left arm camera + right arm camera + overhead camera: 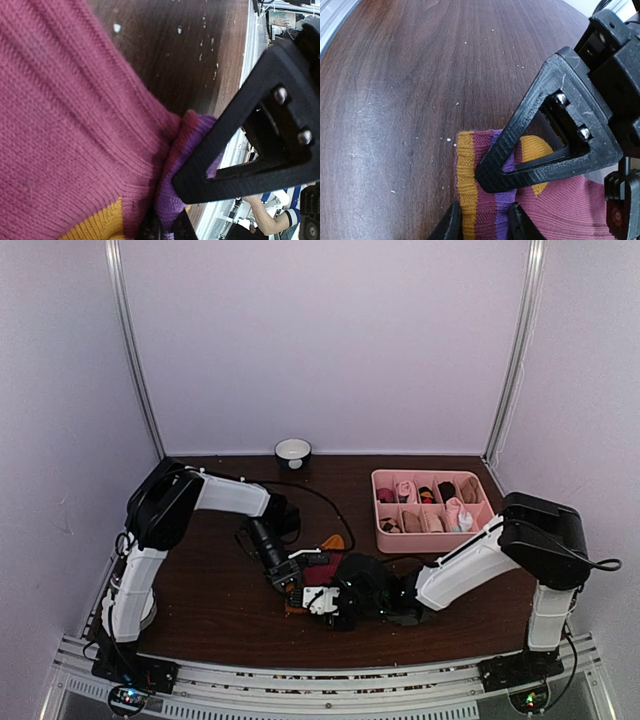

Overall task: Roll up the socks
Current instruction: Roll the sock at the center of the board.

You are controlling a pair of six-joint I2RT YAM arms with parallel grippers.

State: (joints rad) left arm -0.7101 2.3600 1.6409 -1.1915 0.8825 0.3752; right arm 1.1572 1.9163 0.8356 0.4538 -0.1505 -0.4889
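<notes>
jaws pinching red sock, left gripper; right gripper closing on it

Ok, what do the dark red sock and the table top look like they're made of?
The dark red sock looks like knitted yarn, wool or acrylic: ribbed rows, fuzzy matte surface. The table looks like dark brown wood or wood-look laminate, slightly glossy: streaky grain, soft glare; which one is unclear.
</notes>
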